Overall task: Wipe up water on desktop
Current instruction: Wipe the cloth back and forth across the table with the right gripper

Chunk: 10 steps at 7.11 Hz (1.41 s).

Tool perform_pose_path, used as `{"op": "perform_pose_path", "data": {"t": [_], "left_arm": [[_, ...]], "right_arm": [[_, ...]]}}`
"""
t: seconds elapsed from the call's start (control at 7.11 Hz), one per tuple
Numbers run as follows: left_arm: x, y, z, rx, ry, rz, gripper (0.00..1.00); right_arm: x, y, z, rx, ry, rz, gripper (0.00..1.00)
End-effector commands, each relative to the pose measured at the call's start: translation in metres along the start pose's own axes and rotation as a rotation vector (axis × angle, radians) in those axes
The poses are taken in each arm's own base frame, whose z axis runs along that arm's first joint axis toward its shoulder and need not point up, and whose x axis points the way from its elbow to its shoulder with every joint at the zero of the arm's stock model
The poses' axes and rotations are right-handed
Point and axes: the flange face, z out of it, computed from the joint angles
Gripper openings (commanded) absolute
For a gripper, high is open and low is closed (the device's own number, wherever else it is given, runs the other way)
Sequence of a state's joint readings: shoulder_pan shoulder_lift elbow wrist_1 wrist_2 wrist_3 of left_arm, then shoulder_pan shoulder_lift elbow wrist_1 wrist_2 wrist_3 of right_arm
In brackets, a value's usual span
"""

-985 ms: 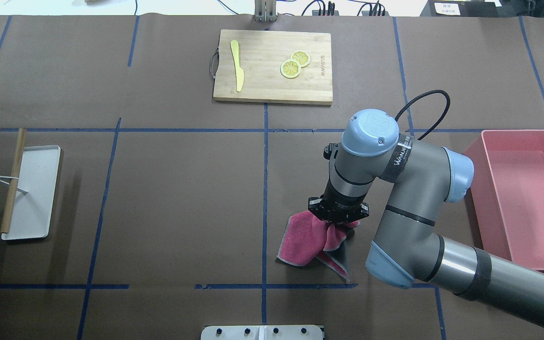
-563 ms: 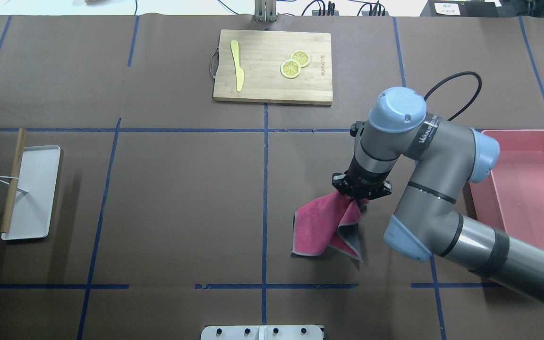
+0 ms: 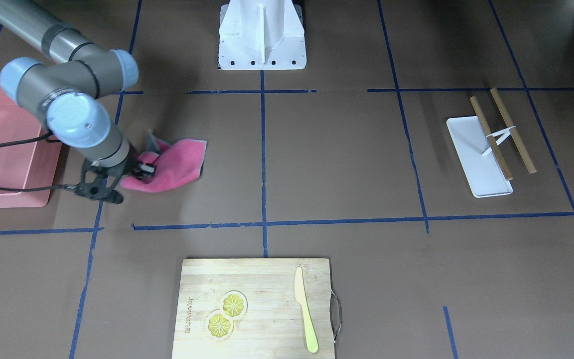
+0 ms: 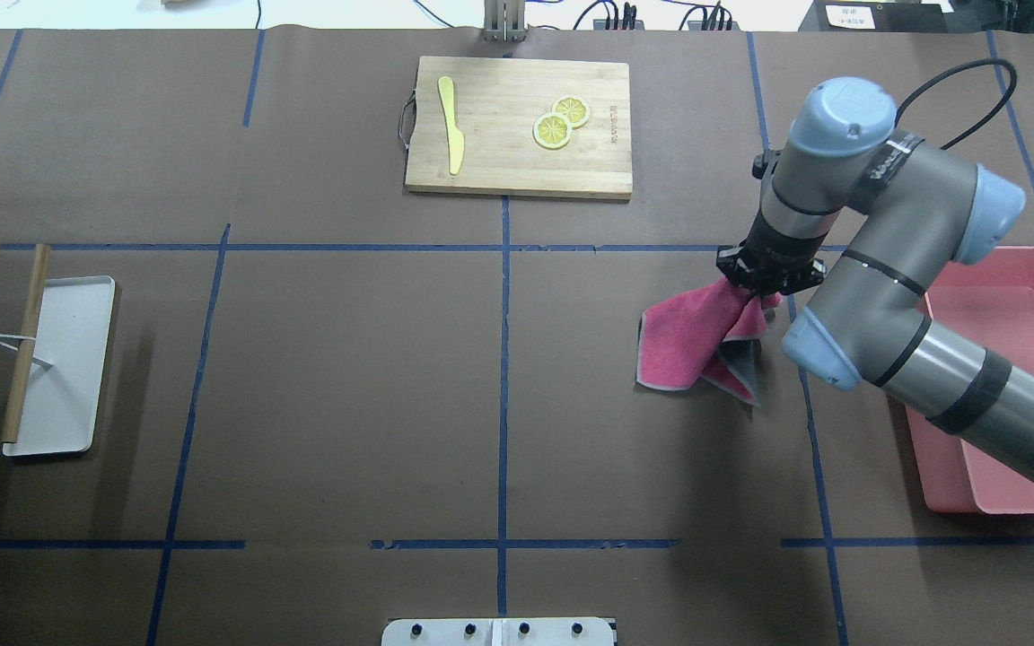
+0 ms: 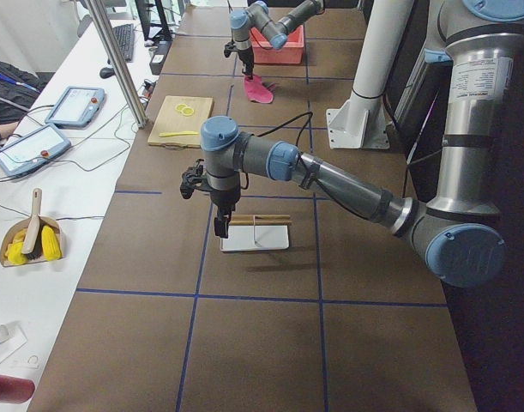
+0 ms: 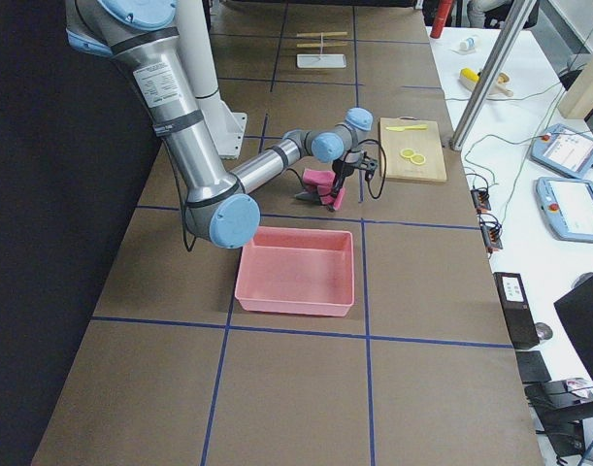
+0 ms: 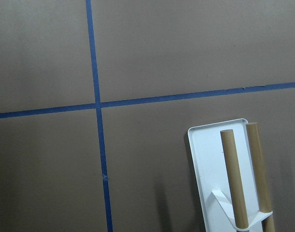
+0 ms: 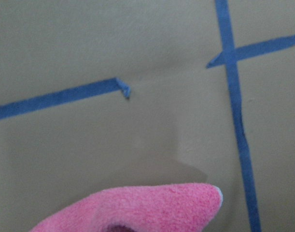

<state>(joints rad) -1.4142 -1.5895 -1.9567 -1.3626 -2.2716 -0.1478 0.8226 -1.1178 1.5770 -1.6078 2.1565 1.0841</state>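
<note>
The brown desktop (image 4: 346, 377) is crossed by blue tape lines. I see no water on it. My right gripper (image 4: 764, 285) is shut on the top of a pink cloth (image 4: 687, 345), which hangs from it and trails on the desktop to the left. The gripper (image 3: 140, 169) and cloth (image 3: 177, 159) also show in the front view, and the cloth's edge shows in the right wrist view (image 8: 137, 208). My left gripper (image 5: 219, 227) hovers above the white tray; I cannot tell whether it is open or shut.
A pink bin (image 4: 1020, 296) stands right beside the right arm. A wooden cutting board (image 4: 517, 170) with a yellow knife and lemon slices lies at the far middle. A white tray (image 4: 68, 314) with two wooden sticks lies at the left.
My right gripper has dragged the pink cloth away from the robot and to the right, toward the pink bin. My left gripper has moved a little. Nothing else has moved.
</note>
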Motion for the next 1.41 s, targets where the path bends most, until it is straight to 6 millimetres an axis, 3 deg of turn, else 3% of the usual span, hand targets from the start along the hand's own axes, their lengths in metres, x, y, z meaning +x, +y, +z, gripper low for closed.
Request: {"op": "perform_pose_path", "data": {"t": [0.0, 0.14, 0.42, 0.56, 0.98, 1.13, 1.27], "left_arm": [[-0.002, -0.001, 0.002, -0.004, 0.001, -0.002, 1.0], [-0.002, 0.0, 0.003, -0.005, 0.0, -0.003, 1.0], [-0.008, -0.002, 0.005, -0.007, -0.004, -0.012, 1.0], [-0.008, -0.002, 0.005, -0.005, -0.003, -0.011, 1.0], [-0.008, -0.003, 0.005, -0.004, -0.003, -0.01, 1.0], [-0.009, -0.003, 0.006, -0.005, -0.003, -0.011, 1.0], [-0.01, -0.003, 0.008, -0.01, -0.004, -0.014, 1.0]], "right_arm": [[0.008, -0.012, -0.003, 0.007, 0.006, 0.011, 0.0], [-0.006, 0.007, 0.014, -0.012, 0.018, -0.015, 0.0], [-0.032, 0.04, 0.018, -0.033, -0.001, -0.045, 0.0], [-0.044, 0.066, 0.006, -0.042, -0.033, -0.05, 0.0], [-0.087, 0.158, 0.003, -0.1, -0.084, -0.059, 0.01], [-0.087, 0.183, -0.001, -0.115, -0.097, -0.036, 0.01], [-0.083, 0.197, -0.027, -0.109, -0.139, -0.053, 0.01]]}}
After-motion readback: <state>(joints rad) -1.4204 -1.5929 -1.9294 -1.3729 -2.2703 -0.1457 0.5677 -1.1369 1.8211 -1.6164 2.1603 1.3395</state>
